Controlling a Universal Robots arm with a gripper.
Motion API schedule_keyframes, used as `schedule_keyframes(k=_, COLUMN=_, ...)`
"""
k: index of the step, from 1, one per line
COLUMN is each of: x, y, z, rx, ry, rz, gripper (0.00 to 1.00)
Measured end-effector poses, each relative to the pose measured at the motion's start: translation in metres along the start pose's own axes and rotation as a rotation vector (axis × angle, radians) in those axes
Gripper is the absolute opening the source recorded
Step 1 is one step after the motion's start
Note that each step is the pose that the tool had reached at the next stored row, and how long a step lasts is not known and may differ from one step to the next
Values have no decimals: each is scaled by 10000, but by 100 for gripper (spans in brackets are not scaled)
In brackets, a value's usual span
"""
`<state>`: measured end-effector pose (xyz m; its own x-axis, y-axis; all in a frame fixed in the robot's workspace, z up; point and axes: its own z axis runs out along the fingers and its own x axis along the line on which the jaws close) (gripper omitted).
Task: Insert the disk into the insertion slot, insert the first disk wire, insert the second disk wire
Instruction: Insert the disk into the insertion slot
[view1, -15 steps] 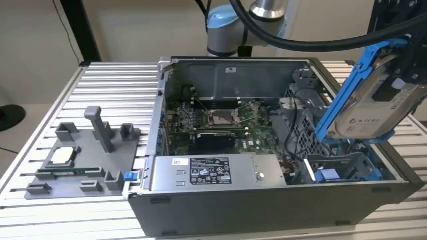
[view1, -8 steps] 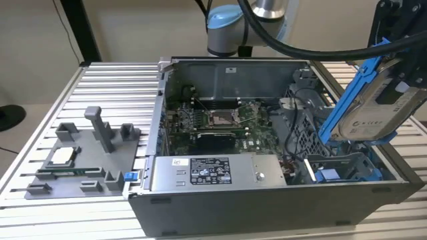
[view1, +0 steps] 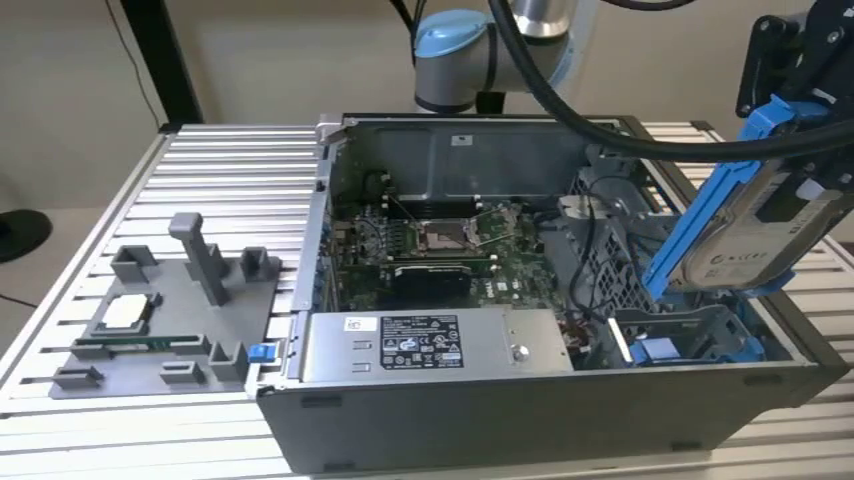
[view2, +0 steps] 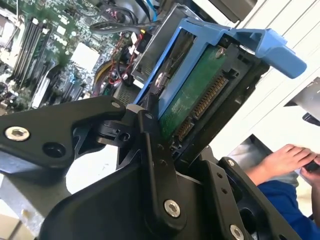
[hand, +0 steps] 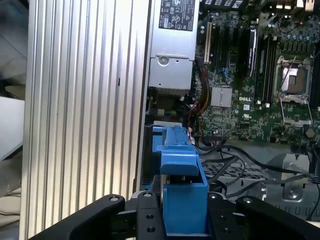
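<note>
Pinching the disk (view1: 747, 250), the jaws are holding it about upright above the insertion slot (view1: 687, 337) at the exterior view's lower right.

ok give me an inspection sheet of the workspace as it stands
surface: slatted metal table, open computer case on it
job's things: disk in blue carrier held about upright above the case; insertion slot has no disk in it
clutter: grey fixture tray beside the case, at the exterior view's left
grippers: gripper, fingers shut on the disk's carrier
cables: black hose runs off the arm above the case; loose wires near the slot
surroundings: a person's hand and blue sleeve in the second wrist view
</note>
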<state>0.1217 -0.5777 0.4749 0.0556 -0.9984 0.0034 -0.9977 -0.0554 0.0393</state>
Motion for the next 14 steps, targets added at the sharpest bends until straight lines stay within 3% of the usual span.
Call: schedule_keyframes(k=14, x=5, y=-27, z=176, rx=0, ry=5, rz=-129, gripper=0)
